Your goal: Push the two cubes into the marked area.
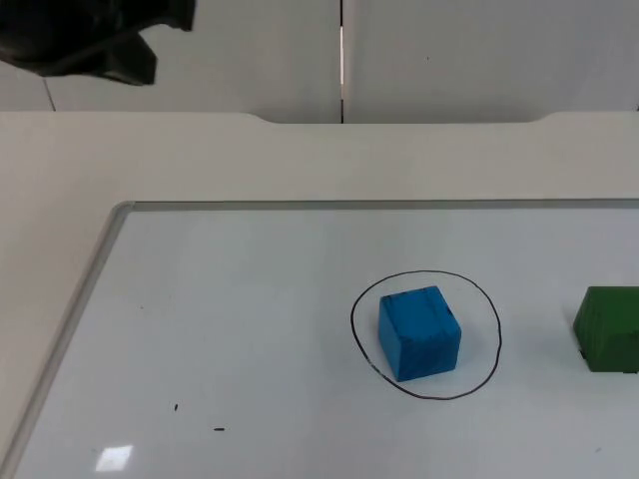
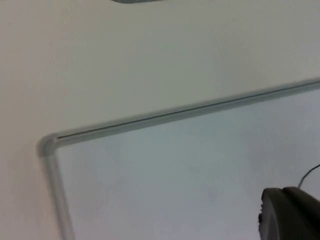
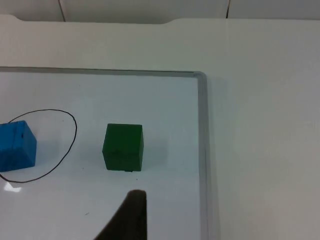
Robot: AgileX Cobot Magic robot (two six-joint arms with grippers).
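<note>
- No brand, label or readable writing on anything I see; just two small dark specks (image 1: 218, 430) on the board surface.
- Whiteboard (image 1: 250, 329): glossy white sheet with a thin metal frame and rounded corners, lying flat on the matte white table (image 1: 300, 160). Grey partition wall (image 1: 479, 60) behind.
- Marked area (image 1: 496, 334): hand-drawn thin black loop on the board, roughly round, slightly uneven.
- Blue cube (image 1: 419, 332): matte, sharp edges, faint dark scuffs on the top face. It sits fully inside the loop, a bit toward the loop's left side in the top view.
- Green cube (image 1: 607, 328): dark green, matte, same blocky shape. It's outside the loop, to its right in the top view, on the board between the loop and the board's right frame edge. Well apart from the blue one.
- Left gripper (image 2: 290, 215): I see one black rounded fingertip over the board near its corner. The fingers are together.
- Right gripper (image 3: 127, 220): dark fingertip high above the table, well away from the green cube, not touching. Finger state: can't tell.
</note>
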